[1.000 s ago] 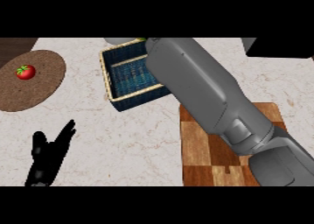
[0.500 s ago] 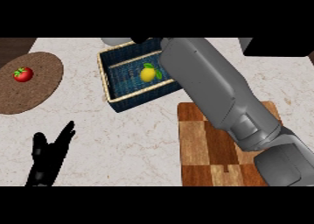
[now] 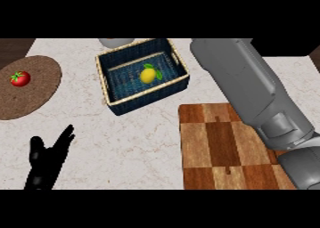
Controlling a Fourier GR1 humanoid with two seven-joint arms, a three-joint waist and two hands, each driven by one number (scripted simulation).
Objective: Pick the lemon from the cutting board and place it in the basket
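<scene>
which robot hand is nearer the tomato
Left. The left robot hand rests open below the tomato; the right hand isn't visible, only its forearm at the view's right.

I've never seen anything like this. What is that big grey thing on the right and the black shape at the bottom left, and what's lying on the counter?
You are looking steeply down at a kitchen counter, as if from the robot's own head. The big grey shape is the robot's right forearm, reaching up past the picture's top; its hand is out of sight. The black shape is the robot's left hand, open and resting, holding nothing. On the counter lie a woven basket with a yellow lemon inside it, a wooden cutting board with nothing visible on it, and a round brown mat carrying a tomato. So the lemon is already in the basket.
</scene>
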